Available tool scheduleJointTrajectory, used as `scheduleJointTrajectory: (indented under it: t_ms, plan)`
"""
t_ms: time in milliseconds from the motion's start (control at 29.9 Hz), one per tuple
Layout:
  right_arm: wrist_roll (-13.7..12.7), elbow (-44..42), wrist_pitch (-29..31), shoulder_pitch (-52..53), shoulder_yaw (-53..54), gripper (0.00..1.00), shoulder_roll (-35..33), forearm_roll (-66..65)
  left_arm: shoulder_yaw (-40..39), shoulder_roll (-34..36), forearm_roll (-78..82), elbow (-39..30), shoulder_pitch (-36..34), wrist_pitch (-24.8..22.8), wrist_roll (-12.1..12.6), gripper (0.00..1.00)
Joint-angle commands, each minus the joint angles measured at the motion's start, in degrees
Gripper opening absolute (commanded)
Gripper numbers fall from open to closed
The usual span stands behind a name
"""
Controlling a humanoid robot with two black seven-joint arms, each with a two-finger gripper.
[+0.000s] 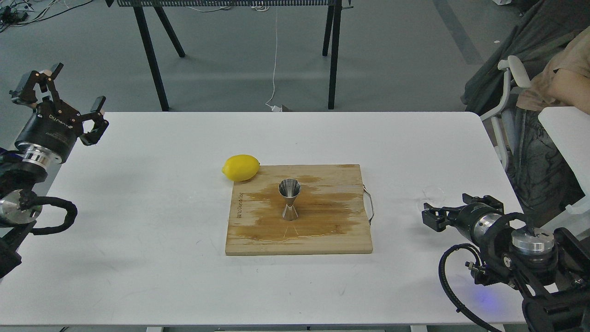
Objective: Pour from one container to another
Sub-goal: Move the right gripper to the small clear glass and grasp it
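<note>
- The shiny steel hourglass-shaped jigger [290,199] stands upright on the wet wooden cutting board [322,240].
- The small transparent cup [432,194] sits on the white counter [138,221], just beside the right tool [427,216]; its fingers are spread wide.
- The left tool [69,99] is spread, empty.

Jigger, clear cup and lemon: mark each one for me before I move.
jigger [290,199], head view: on its narrow waist, standing on the board.
clear cup [432,196], head view: on its faint rim, on the table beside the right gripper [426,216].
lemon [240,167], head view: on its yellow middle.
</note>
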Motion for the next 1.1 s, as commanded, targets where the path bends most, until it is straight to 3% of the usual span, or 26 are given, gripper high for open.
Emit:
scheduleJointTrajectory:
  t_ms: [0,803,1070]
  plan:
    - [-0.02,-2.25,0.01,1.51,-1.97,0.98,0.95,-0.43,0.0,0.0,0.0,0.0,0.0,0.0,0.0,0.98]
    - [-0.37,-9.55,0.01,6.43,-3.21,0.98,4.82,-3.95,0.0,0.0,0.08,0.87,0.09,0.0,0.0,0.98]
    - [-0.2,-10.26,0.01,6.52,-3.12,0.93,5.61,-4.65,0.08,-0.09,0.0,1.22,0.09,0.0,0.0,0.98]
